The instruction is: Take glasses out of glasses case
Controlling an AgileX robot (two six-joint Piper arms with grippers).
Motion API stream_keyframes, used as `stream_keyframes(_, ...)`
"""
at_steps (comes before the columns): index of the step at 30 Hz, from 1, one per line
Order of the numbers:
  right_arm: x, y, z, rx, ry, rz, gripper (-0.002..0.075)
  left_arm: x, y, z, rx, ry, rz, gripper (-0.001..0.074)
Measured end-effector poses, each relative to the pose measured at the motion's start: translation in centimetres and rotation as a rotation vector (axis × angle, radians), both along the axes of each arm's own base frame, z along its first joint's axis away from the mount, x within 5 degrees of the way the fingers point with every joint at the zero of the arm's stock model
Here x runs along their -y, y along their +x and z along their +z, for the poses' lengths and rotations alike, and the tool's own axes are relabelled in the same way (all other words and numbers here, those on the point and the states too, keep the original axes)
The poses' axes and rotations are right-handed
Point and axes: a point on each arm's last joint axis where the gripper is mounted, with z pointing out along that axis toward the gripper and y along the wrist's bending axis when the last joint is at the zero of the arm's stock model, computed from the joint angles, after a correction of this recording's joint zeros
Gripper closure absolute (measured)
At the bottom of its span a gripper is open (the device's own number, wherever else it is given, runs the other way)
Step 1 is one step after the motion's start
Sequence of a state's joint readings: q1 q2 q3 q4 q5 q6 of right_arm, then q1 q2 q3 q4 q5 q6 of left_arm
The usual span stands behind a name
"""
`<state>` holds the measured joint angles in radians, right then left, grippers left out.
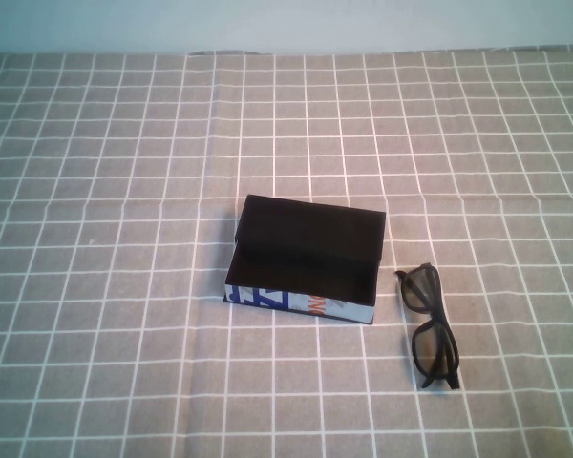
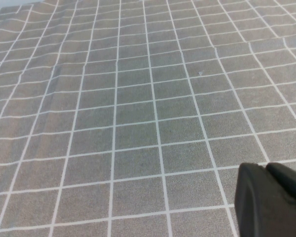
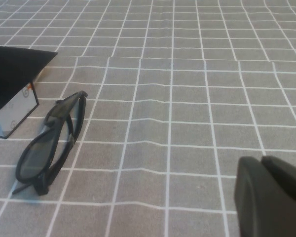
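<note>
The glasses case [image 1: 306,262] sits open at the table's middle, black inside, its white front side printed blue and orange. Nothing shows inside it. The black glasses [image 1: 430,325] lie folded on the cloth just right of the case, apart from it. In the right wrist view the glasses [image 3: 52,143] and a corner of the case [image 3: 12,89] show. My right gripper [image 3: 264,160] is shut and empty, off to the glasses' side. My left gripper [image 2: 266,167] is shut and empty over bare cloth. Neither arm shows in the high view.
A grey cloth with a white grid [image 1: 124,143] covers the whole table. A pale wall [image 1: 286,24] runs along the far edge.
</note>
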<state>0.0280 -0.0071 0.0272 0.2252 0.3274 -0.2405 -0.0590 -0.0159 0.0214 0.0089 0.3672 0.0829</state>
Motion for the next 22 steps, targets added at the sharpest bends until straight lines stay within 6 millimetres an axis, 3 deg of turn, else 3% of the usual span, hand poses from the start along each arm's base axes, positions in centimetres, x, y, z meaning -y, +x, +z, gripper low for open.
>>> stream_keyframes(22,-0.03,0.00,0.01,0.000,0.009,0.001,0.0743,0.00,0.00,0.00,0.000,0.000,0.000,0.0739)
